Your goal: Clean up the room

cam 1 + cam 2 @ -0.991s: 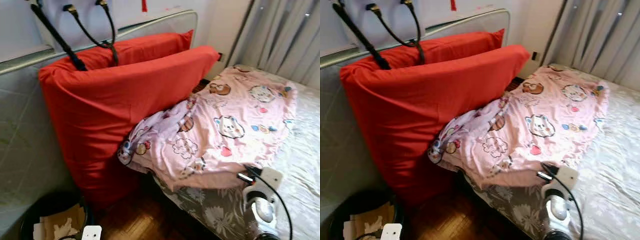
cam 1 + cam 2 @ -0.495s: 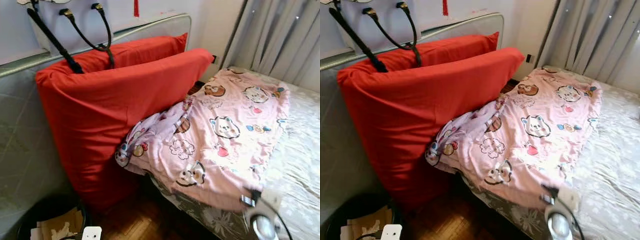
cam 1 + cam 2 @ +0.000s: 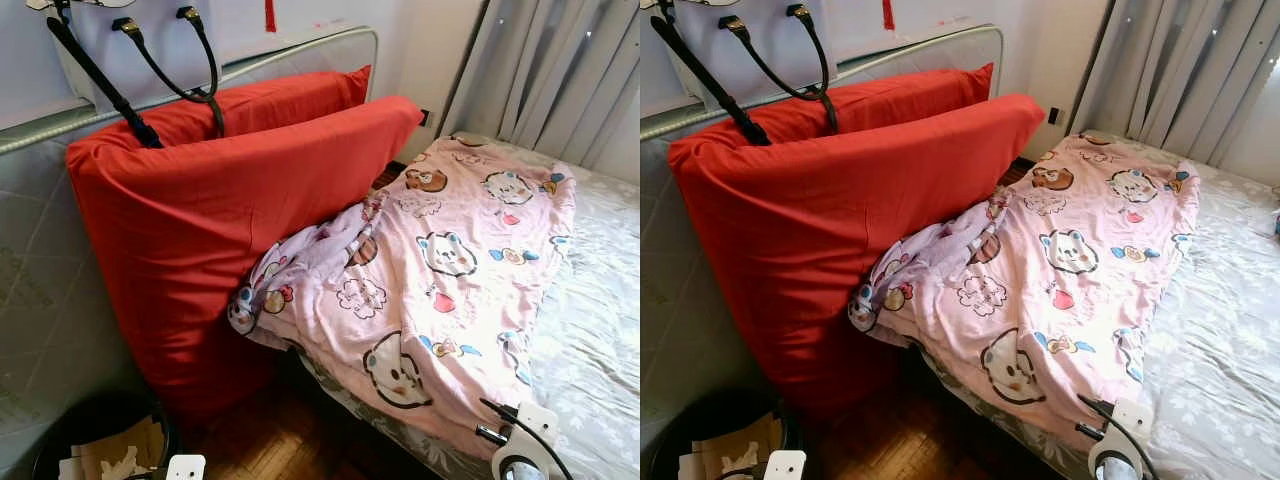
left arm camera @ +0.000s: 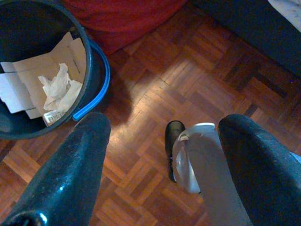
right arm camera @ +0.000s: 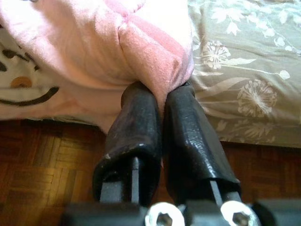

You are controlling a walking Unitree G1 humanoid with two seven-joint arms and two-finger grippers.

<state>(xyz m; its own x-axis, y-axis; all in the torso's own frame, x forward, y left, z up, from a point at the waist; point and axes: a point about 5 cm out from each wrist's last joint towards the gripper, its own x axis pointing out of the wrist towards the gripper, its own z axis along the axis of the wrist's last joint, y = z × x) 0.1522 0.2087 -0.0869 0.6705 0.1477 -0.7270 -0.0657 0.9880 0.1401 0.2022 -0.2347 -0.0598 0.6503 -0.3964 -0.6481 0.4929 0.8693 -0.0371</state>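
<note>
Head stereo pair, downward over bed (image 3: pixel 590 330)

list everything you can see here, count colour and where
folded mattress: 1, red, upright against a standing mattress
blanket: 1, pink with cartoon animals, spread over the bed, one edge hanging off the side
bedsheet: 1, grey floral, on the mattress
handbag: 1, white with black straps, above the standing mattress
bucket: 1, dark with blue rim, on the parquet floor, holding cardboard and crumpled paper
curtains: grey, behind the bed
left gripper: black fingers open, above the floor beside the bucket
right gripper: black fingers shut on the blanket edge
</note>
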